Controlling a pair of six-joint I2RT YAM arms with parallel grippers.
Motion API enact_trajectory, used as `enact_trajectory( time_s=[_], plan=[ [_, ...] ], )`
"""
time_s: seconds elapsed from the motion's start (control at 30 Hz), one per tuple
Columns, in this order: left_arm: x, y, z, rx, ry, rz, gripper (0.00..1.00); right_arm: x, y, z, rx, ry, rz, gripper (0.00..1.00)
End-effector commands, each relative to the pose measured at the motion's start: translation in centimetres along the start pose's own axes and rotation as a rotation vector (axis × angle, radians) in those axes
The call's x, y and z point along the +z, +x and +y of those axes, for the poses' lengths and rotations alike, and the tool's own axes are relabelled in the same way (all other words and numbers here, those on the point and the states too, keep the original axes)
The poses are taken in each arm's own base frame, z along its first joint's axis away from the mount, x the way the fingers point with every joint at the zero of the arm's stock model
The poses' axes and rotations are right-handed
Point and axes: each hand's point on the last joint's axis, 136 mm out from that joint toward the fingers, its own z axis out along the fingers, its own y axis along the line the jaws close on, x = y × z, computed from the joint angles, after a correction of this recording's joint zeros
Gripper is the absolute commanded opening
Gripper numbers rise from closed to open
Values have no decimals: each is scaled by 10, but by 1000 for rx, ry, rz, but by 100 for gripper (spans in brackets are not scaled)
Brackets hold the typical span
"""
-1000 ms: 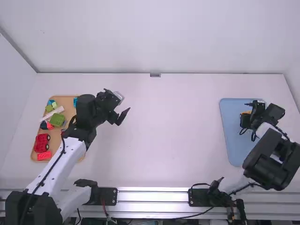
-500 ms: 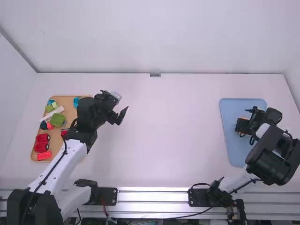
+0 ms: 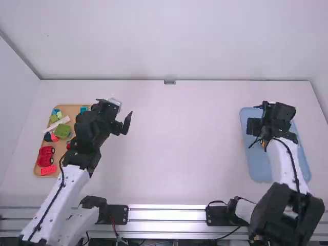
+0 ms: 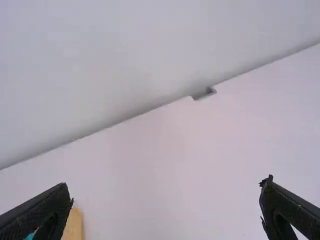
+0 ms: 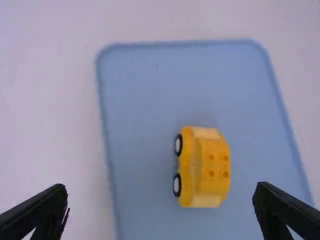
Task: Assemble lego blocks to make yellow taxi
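My left claw [image 4: 166,184] and right claw [image 5: 161,189] gape empty; lowering the right off-centre could topple the yellow taxi [image 5: 212,167].

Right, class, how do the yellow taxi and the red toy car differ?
The yellow taxi has a yellow-orange body; the red toy car's is red. The yellow taxi rests on the blue tray, the red toy car on the tan tray. Both have dark wheels.

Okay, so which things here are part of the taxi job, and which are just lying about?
For the taxi:
- yellow block car
- blue tray under it

Just lying about, apparently:
- red car piece
- green block
- white piece
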Motion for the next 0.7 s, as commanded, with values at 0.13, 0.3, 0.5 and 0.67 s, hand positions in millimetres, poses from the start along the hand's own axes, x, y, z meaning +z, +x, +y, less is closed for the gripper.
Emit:
enact_trajectory(
  time_s=[0.13,0.3,0.5,0.67],
  plan=[
    [-64,-47,3,19,-51,-187,99,-77,-50,54,-111,-72,-236,99],
    [-109,-68,2,36,-84,-305,99,-125,-65,101,-211,-174,-376,99],
    [-127,-68,18,-8,-179,-365,95,-140,-66,105,-167,-214,-450,95],
    [-133,-47,35,-97,-281,-364,87,-143,-62,90,-60,-204,-503,88]
  ],
)
